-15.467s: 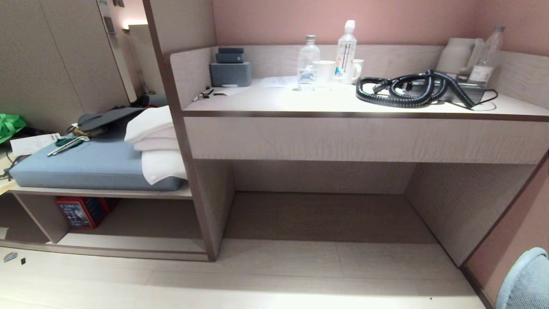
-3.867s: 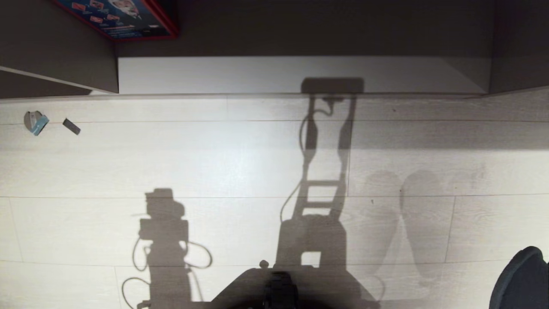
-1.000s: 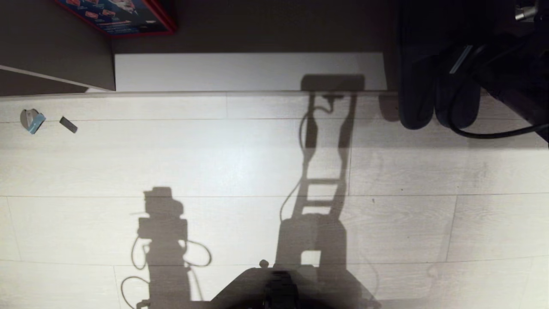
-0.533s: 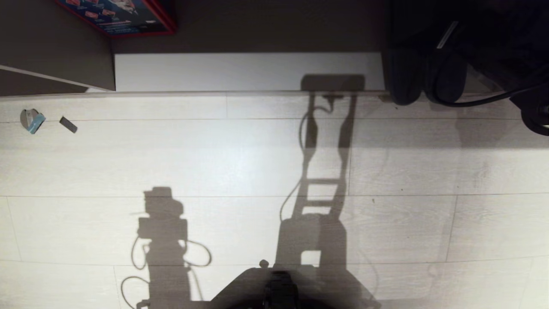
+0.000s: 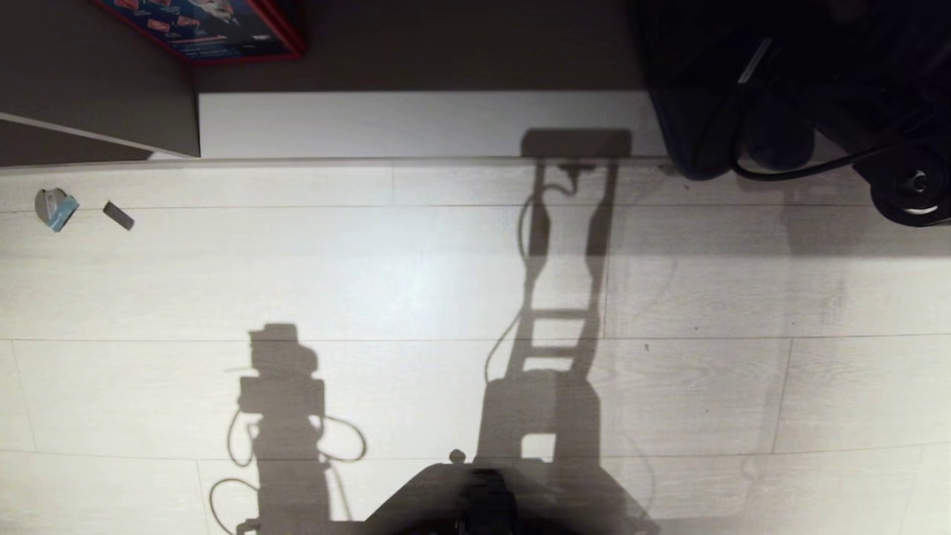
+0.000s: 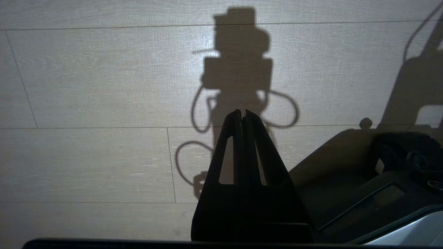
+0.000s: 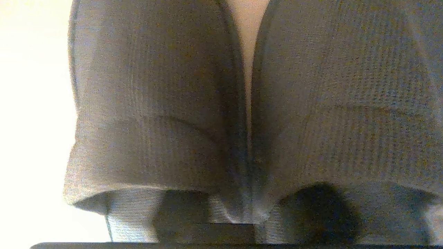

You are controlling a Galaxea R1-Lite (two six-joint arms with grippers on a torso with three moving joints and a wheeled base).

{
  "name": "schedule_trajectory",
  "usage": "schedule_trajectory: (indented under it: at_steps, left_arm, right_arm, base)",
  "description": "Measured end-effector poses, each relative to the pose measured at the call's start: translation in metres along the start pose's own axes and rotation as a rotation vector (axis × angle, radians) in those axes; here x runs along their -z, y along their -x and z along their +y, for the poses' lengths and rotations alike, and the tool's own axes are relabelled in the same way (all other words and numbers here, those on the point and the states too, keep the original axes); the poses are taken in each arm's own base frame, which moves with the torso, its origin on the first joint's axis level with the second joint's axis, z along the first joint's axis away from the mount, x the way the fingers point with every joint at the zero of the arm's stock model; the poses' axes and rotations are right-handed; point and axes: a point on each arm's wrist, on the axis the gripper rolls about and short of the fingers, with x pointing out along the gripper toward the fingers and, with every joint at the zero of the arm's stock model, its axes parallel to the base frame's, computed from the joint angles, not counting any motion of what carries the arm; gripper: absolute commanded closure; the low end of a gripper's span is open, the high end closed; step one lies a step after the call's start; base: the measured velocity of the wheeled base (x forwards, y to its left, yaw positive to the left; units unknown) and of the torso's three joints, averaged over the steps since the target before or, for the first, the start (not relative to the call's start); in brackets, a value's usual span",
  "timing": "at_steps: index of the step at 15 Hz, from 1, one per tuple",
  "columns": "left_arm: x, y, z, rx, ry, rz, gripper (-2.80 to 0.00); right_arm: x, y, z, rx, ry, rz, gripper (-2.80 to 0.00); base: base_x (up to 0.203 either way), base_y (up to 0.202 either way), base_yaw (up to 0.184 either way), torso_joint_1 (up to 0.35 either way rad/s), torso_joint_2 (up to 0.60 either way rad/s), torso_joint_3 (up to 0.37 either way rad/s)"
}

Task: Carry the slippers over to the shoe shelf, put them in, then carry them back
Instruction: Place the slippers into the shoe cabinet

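The slippers (image 5: 695,126) are seen in the head view at the upper right, side by side, dark, with their rounded ends at the front edge of the shoe shelf (image 5: 416,122), whose pale base board is lit while its far part lies in shadow. In the right wrist view the slippers (image 7: 155,103) fill the frame, their two straps pressed together with a thin gap between them higher up. The right hand (image 5: 780,89) is placed over the slippers, almost lost in the dark mass of the arm and its cable; whether its fingers are parted or clamped on the slippers cannot be told, as they are hidden in both views. The left hand (image 6: 242,116) is held over the floor (image 6: 86,86) beside the robot's base, its fingers pressed together on nothing, with its shadow thrown on the planks. In the head view the pale plank floor (image 5: 334,275) is crossed by the shadows of the robot. A red-edged box (image 5: 208,30) stands deep in the shelf at the upper left, and two small scraps (image 5: 56,208) lie on the floor near the left edge
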Motion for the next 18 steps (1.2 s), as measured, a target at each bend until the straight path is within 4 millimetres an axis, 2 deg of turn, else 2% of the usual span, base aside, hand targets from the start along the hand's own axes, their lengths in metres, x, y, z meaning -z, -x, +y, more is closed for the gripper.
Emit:
schedule_trajectory:
  at_steps: [7,11,18]
  left_arm:
    - [0.0,0.0,0.0,0.0,0.004,0.001,0.0]
    - [0.0,0.0,0.0,0.0,0.004,0.001,0.0]
    - [0.0,0.0,0.0,0.0,0.004,0.001,0.0]
  right_arm:
    - [0.01,0.0,0.001,0.001,-0.004,0.024,-2.8]
    - [0.014,0.007,0.002,0.002,-0.004,0.042,-2.8]
    - [0.006,0.023,0.003,0.004,-0.004,0.053,-2.8]
  base:
    - [0.0,0.0,0.0,0.0,0.0,0.0]
    - [0.0,0.0,0.0,0.0,0.0,0.0]
    - [0.0,0.0,0.0,0.0,0.0,0.0]
